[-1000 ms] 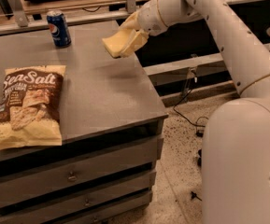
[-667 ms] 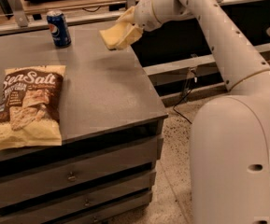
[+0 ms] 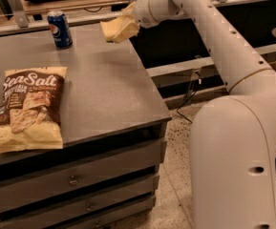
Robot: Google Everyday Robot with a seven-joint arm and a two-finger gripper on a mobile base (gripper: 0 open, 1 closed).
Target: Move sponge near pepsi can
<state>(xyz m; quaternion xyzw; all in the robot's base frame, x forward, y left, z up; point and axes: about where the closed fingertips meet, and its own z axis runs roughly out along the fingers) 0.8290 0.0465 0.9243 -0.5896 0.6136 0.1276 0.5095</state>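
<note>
Camera view: one view, looking down across the grey cabinet top (image 3: 104, 89) from its near right corner.
Gripper (image 3: 131, 17): at the arm's end, above the top's far right edge, clamped on the sponge's upper right part.
Sponge (image 3: 115, 30): held clear of the surface, tilted, hanging down and leftward from the gripper; pale yellow soft foam with wavy, rounded edges.
Pepsi can (image 3: 60, 29): upright on the far part of the top; dark blue metal cylinder with a silver rim and a round logo.
Key relation: the can stands to the left of the sponge in this view, near but apart, with bare top between; a leftward carry and then a lowering looks needed.
Chip bag (image 3: 27, 106): glossy and crinkled, flat at the near left, well apart from that path.
</note>
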